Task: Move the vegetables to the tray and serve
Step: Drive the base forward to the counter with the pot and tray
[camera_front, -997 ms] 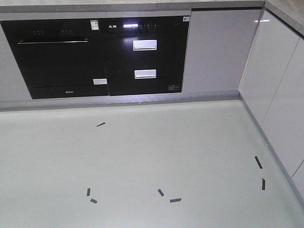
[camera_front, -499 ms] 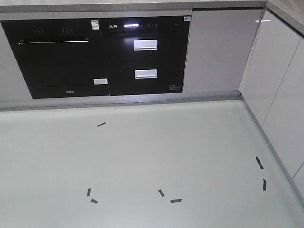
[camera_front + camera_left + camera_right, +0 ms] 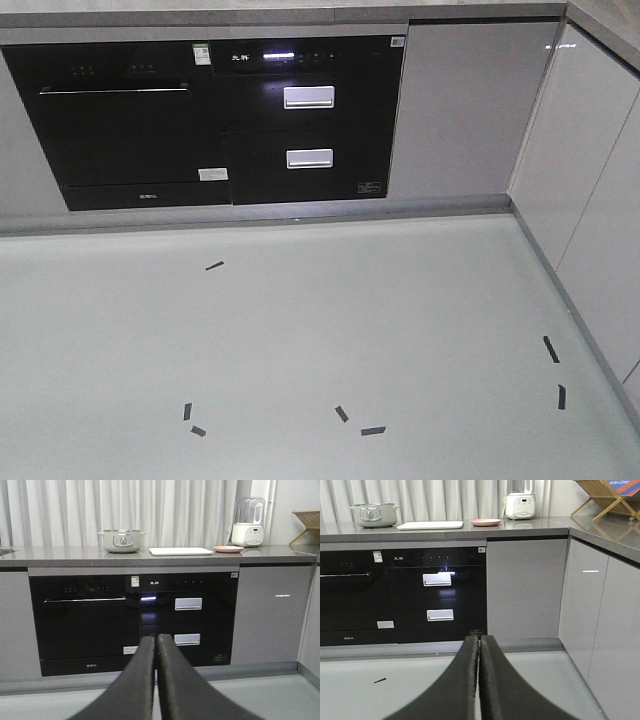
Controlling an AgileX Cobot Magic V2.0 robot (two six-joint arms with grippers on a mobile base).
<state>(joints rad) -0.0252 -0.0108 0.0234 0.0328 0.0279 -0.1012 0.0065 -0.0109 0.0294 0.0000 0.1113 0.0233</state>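
Note:
The cream-white tray (image 3: 181,551) lies flat on the grey counter (image 3: 75,555), to the left of a round pink plate (image 3: 228,549). From the right wrist view, the tray (image 3: 430,525) and the plate (image 3: 485,522) show at the same far distance. No vegetables show from this low angle. My left gripper (image 3: 156,637) is shut and empty, hanging low in front of the black appliances. My right gripper (image 3: 479,637) is also shut and empty, above the floor and well short of the counter.
A pale green pot (image 3: 121,541) and a white blender (image 3: 248,516) flank the tray and plate. A wooden rack (image 3: 607,497) sits on the right-hand counter. Below are a black oven (image 3: 120,125) and drawer unit (image 3: 308,120); white cabinets (image 3: 590,190) run along the right. Black tape marks (image 3: 373,431) dot the floor.
In the front view the cabinets and floor tape have slid slightly down and to the right. The base has crept towards the counter.

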